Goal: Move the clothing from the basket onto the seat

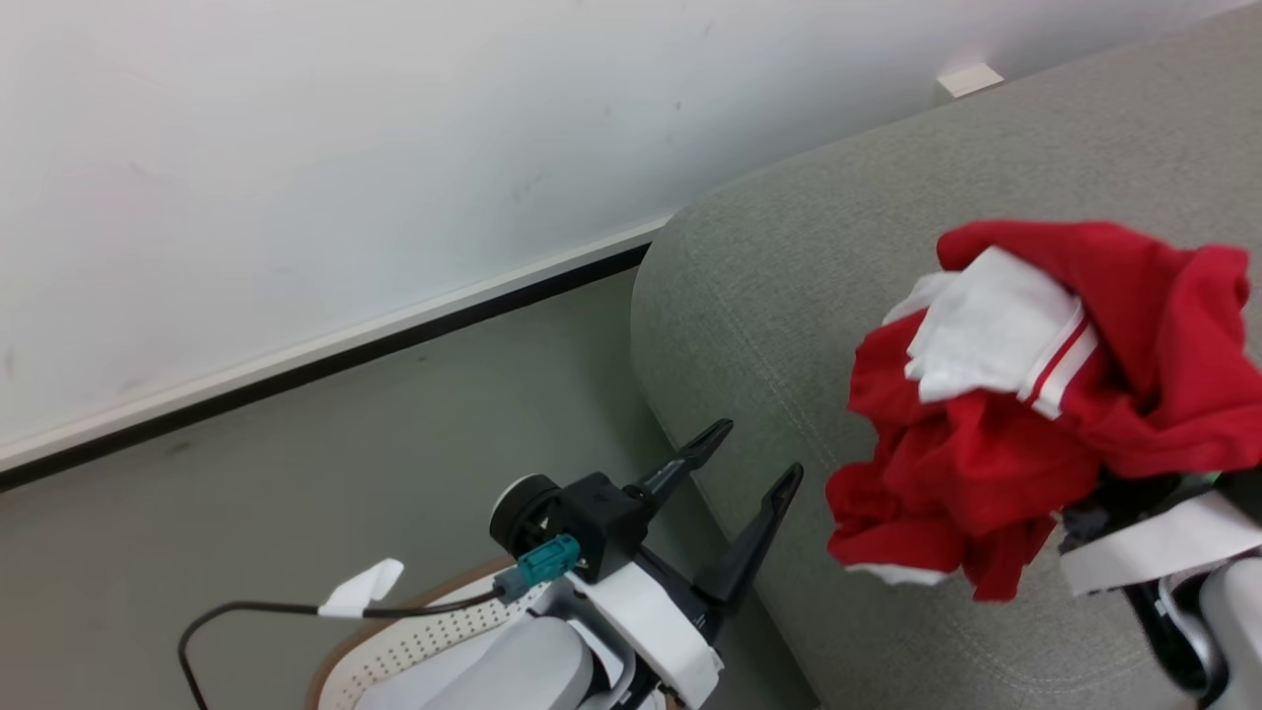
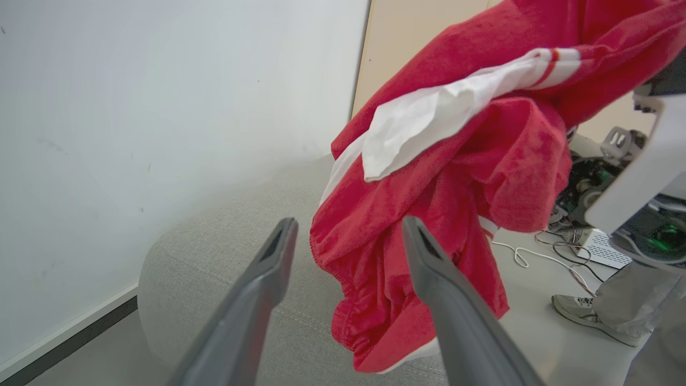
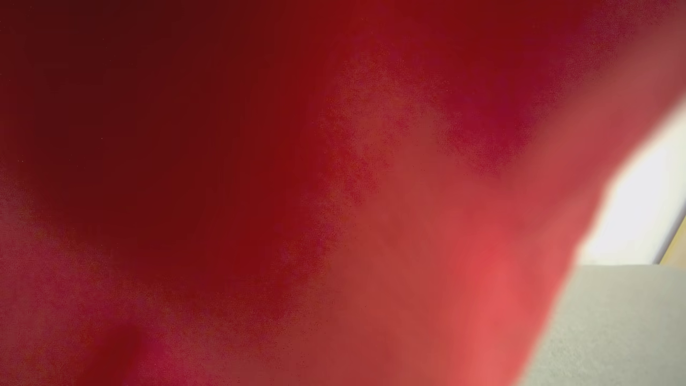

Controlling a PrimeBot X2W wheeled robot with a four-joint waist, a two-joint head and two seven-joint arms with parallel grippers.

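The clothing [image 1: 986, 463], bright red with white panels and stripes, hangs bunched above the seat [image 1: 789, 296], a light grey sofa with a rounded corner. It drapes over my right arm's wrist [image 1: 1154, 547]; the fingers are buried in the fabric, which they hold up. In the right wrist view the clothing [image 3: 268, 187] is blurred red up close, with a bit of seat [image 3: 616, 321] at the lower right. My left gripper [image 1: 759, 450] stands open and holds nothing, beside the seat's corner and above the basket [image 1: 414, 641]. In the left wrist view the clothing [image 2: 482, 161] hangs just beyond the open left gripper [image 2: 348, 222], over the seat [image 2: 214, 257].
A white wall [image 1: 296, 148] with a dark baseboard runs behind the grey floor [image 1: 296, 493]. A black cable with a white tag [image 1: 365, 587] crosses the basket's rim. Beyond the seat, a person's shoe [image 2: 579, 311] and loose cables [image 2: 536, 257] lie on the floor.
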